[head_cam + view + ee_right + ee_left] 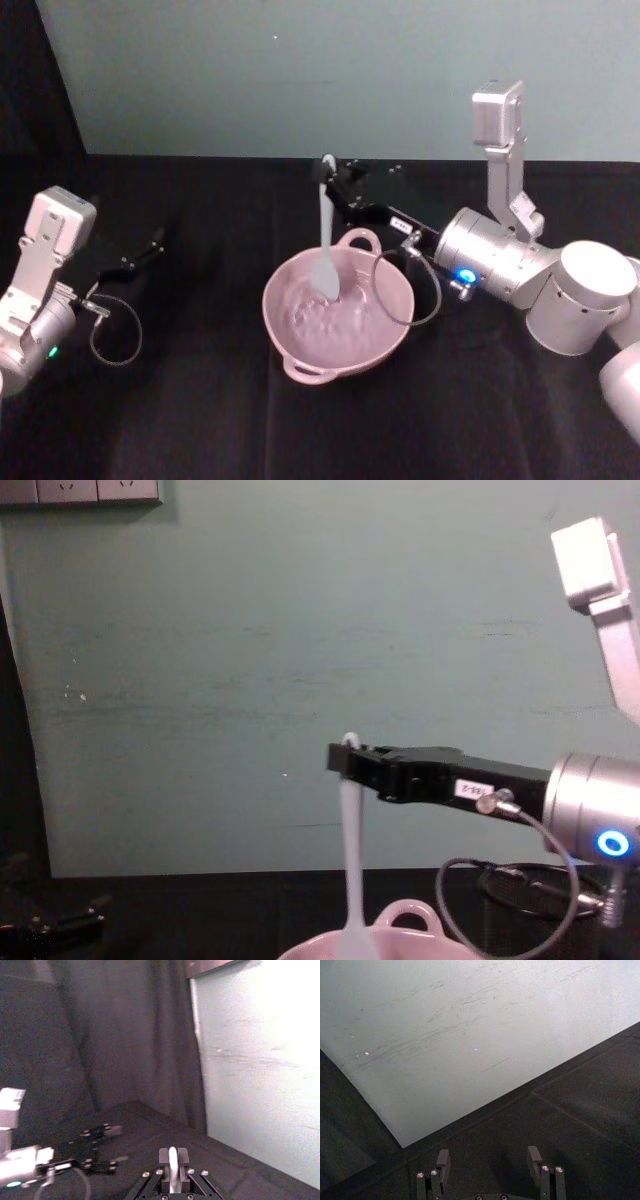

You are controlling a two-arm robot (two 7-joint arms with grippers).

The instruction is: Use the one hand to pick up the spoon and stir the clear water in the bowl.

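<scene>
1. The picking up is done: the right gripper (pixel 330 186) is closed on the top end of the spoon (pixel 324 240) and holds it almost upright, over the middle of the tabletop (pixel 200 420)
2. The blade of the spoon is inside the bowl (pixel 290 355). It is dipped in the water (pixel 305 318) toward the far side, near the loop handle at the rim
3. In the chest view the spoon (pixel 351 860) hangs straight down from the gripper (pixel 345 760) and passes in front of the far rim of the bowl (pixel 405 916)
4. The water surface looks rippled, so I judge that the stirring is in progress. How many rounds are made I cannot tell. What is left, I think, is only more stirring
5. The left gripper (pixel 152 245) is idle at the left side of the tabletop, well apart from the bowl. Its wrist view shows the fingers (pixel 443 1159) spread, with nothing between them
6. The tabletop is covered with a black cloth, and the bowl stands on it near the middle
7. Behind the tabletop there is a pale green wall (pixel 280 80) with white sockets (pixel 95 490) high up. A dark curtain (pixel 100 1035) closes the room on the robot's left side
</scene>
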